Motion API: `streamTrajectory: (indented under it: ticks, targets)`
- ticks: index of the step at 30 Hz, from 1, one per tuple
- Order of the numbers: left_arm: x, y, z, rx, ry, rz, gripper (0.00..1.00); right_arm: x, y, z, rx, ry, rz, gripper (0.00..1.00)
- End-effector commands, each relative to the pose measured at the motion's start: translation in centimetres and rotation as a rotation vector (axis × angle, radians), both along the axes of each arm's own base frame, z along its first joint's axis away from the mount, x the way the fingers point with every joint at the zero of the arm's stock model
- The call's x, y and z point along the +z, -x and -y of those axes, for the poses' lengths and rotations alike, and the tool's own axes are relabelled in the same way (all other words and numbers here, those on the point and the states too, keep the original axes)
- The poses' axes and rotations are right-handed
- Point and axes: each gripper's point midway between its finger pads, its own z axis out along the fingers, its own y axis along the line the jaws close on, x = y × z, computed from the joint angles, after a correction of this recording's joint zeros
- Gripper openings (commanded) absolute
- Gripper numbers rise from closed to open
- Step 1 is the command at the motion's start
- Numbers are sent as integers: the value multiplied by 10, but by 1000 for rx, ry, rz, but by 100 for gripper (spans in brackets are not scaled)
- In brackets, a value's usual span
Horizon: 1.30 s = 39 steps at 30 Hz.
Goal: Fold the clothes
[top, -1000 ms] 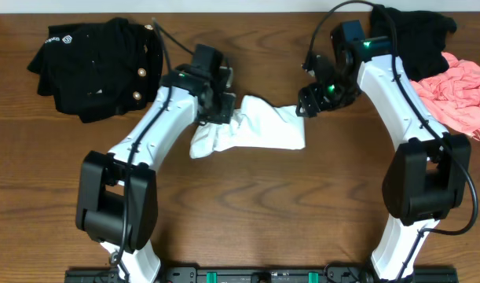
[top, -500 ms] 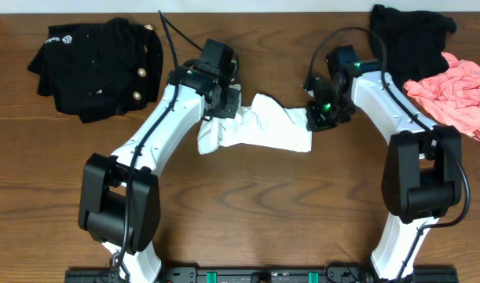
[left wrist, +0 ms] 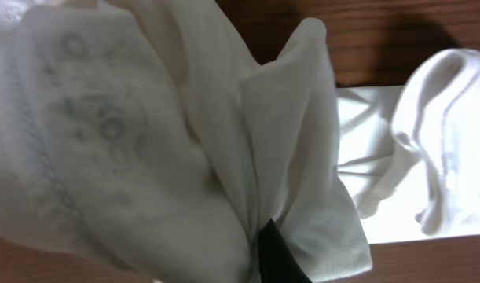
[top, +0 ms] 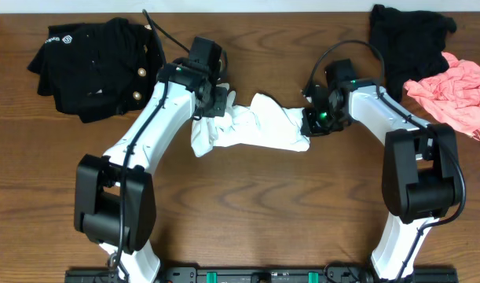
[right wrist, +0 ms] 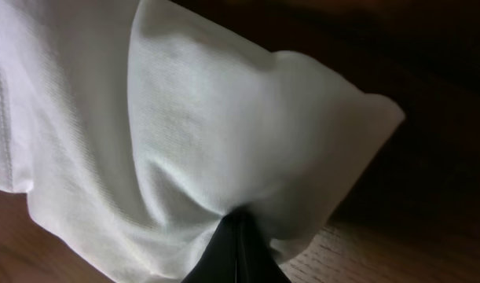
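Two grippers were clamped on one white T-shirt point(top: 259, 130), which lay bunched and creased at the middle of the table point(top: 247, 212), drawn into a crumpled band between them. The left gripper point(left wrist: 275, 253) pinched a gathered fold at the shirt's left end, where a faint print showed through the cloth. The right gripper point(right wrist: 236, 236) pinched the right end. Farther back lay a black gold-buttoned garment point(top: 98, 63) at the left, and a black piece point(top: 408, 39) and a pink piece point(top: 459, 94) at the right, all apart from the shirt.
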Motion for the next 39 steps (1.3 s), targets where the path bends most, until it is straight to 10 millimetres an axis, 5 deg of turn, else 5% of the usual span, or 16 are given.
streamTrajectory:
  ticks: [1,17,39]
  targets:
    - [32,-6,11,-17,16,86,6,-10,9,1,-44,-13,-48,1]
    - [42,21,118,-259,74,183,6,-27,27,4,-49,-10,-85,1]
    - [30,37,175,-369,110,216,6,-27,28,2,-49,-20,-91,1]
